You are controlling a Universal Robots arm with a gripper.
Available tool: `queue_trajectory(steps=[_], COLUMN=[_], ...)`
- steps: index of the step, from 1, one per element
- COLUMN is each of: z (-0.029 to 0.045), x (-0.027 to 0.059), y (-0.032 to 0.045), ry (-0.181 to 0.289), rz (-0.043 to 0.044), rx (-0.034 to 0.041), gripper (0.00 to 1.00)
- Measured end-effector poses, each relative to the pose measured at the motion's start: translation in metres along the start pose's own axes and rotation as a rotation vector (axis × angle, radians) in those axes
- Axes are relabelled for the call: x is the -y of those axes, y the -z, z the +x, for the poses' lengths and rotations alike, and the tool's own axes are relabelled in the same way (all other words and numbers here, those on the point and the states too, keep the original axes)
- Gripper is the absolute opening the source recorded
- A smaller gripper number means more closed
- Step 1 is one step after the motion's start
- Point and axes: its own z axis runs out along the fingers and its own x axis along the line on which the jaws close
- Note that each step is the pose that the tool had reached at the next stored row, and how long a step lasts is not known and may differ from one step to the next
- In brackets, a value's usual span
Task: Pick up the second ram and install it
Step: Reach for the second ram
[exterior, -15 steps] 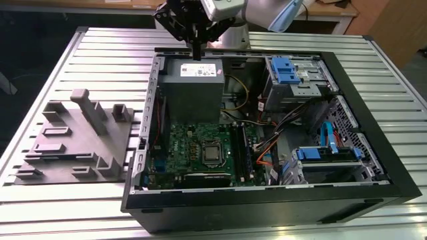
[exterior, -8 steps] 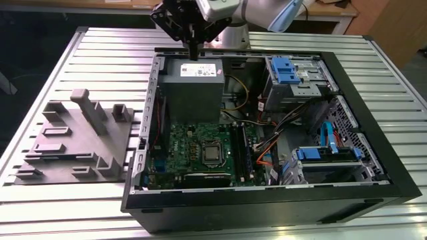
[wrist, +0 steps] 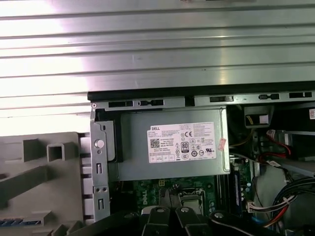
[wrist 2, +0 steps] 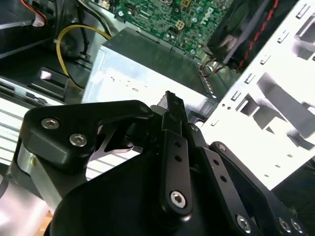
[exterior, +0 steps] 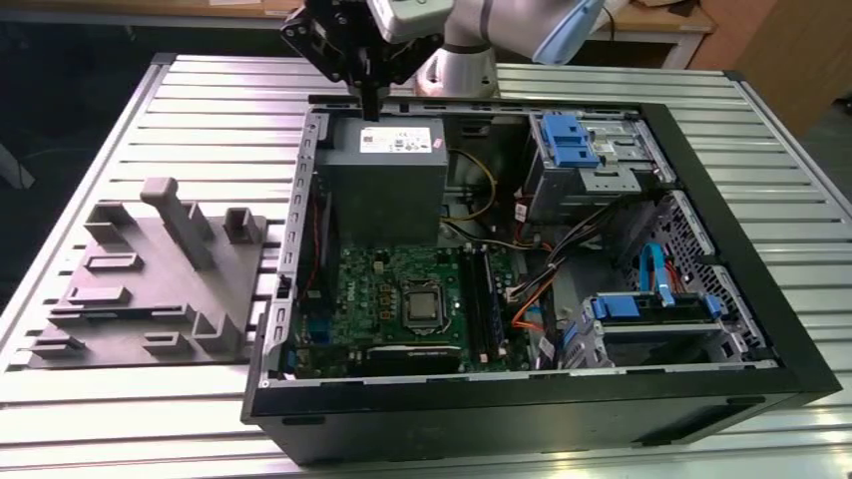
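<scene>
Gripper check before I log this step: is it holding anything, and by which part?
Nothing seems held: the gripper hangs near the power supply with its fingertips together and nothing between them.

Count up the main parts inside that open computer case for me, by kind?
Grey power supply: 1
Green motherboard: 1
Silver processor: 1
Drive cages with blue latches: 2
Total: 5

Room lies open above the motherboard (exterior: 379, 289) (power supply (exterior: 386, 190), cables (exterior: 540, 261) and 2 drive cages (exterior: 586, 150) hem it).
</scene>
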Motion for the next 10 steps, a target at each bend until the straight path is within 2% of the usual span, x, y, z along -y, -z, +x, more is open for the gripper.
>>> queue_trajectory(steps=[10], z=[0.0294], x=[0.0022], y=[-0.0003], ry=[0.0], rz=[0.0], rx=[0.0013], gripper=[0.1])
